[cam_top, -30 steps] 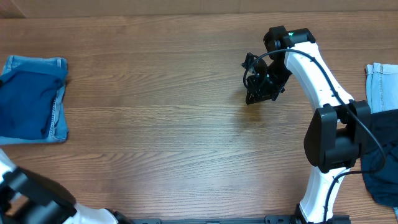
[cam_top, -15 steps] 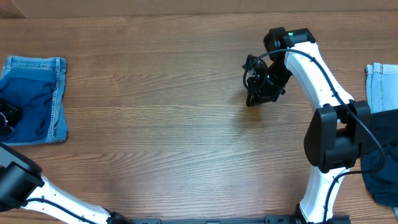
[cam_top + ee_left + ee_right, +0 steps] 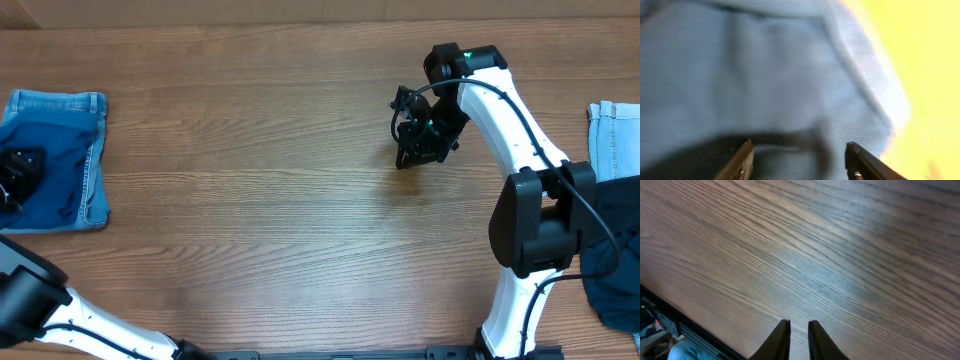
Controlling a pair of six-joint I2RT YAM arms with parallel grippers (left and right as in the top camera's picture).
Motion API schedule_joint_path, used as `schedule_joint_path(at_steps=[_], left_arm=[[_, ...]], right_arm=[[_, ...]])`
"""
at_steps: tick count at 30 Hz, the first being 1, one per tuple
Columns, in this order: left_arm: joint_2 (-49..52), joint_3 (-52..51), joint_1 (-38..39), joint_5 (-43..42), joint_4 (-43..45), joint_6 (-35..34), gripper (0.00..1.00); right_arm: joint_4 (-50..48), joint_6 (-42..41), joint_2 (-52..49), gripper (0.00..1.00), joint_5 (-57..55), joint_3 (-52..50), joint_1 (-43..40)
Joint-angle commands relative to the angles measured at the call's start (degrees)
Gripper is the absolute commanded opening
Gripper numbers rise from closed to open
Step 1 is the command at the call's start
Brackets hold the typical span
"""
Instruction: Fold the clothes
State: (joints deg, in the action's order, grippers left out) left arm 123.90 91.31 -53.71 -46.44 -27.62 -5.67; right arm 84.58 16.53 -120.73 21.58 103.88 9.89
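Note:
At the table's far left a deep blue piece of the clothes (image 3: pixel 55 170) lies folded on top of light-blue jeans (image 3: pixel 95 150). My left gripper (image 3: pixel 20 170) hovers over its left part. In the blurred left wrist view that gripper (image 3: pixel 799 161) is open, with blue cloth (image 3: pixel 765 75) below it and nothing gripped. My right gripper (image 3: pixel 418 142) hangs over bare wood at centre right. Up close, the right gripper (image 3: pixel 799 335) is almost shut, with only a narrow slit between the fingers and nothing in it.
At the right edge lie another pair of light-blue jeans (image 3: pixel 612 135) and a dark blue garment (image 3: pixel 612 285), partly behind the right arm's base (image 3: pixel 535 225). The wooden table (image 3: pixel 260 200) stretches between the two piles.
My left gripper came down from the upper left onto the blue piece and its jaws have opened. The right arm has stayed where it was.

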Motion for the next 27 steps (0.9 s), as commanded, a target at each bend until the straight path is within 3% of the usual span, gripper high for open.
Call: schedule_joint_path(at_steps=[1, 4, 5, 7, 10, 11, 16, 22, 27], left_arm=[[-12.26, -0.39, 3.82, -9.53, 0.70, 1.66, 0.75], [-19.54, -0.39, 10.05, -11.74, -0.66, 2.47, 0.84], [-21.05, -0.39, 12.35, -10.32, -2.21, 3.63, 0.96], [-24.48, -0.39, 19.80, 0.72, -7.65, 6.01, 1.00], [-27.30, -0.39, 33.46, 21.66, -15.63, 7.43, 1.00], [-27.30, -0.39, 37.31, 25.46, -17.51, 7.43, 1.00], [-26.71, -0.39, 51.15, 44.94, -20.35, 6.47, 1.00], [-28.24, -0.39, 53.16, 41.42, -25.24, 4.35, 1.00], [-39.63, -3.32, 53.31, 42.03, -29.35, 4.44, 1.00]], right_arm=[[-0.50, -0.09, 1.36, 0.19, -0.31, 1.20, 0.33], [-0.72, -0.59, 1.36, 0.21, -0.98, 1.20, 0.33], [-1.53, -1.81, 1.36, 0.32, -0.98, 1.20, 0.31], [-4.92, -4.90, 1.36, 0.40, -1.03, 1.22, 0.15], [-9.55, -9.20, 1.38, 0.75, -1.03, 1.27, -1.42], [-10.93, -9.90, 1.38, 1.00, -1.03, 1.27, -2.38], [-19.52, -12.76, 1.36, 1.00, 0.61, 2.38, -9.07], [-17.03, -16.63, 3.02, 1.00, 1.99, 2.38, -14.03], [-15.19, -19.21, 17.49, 1.00, -8.72, 2.25, -14.49]])
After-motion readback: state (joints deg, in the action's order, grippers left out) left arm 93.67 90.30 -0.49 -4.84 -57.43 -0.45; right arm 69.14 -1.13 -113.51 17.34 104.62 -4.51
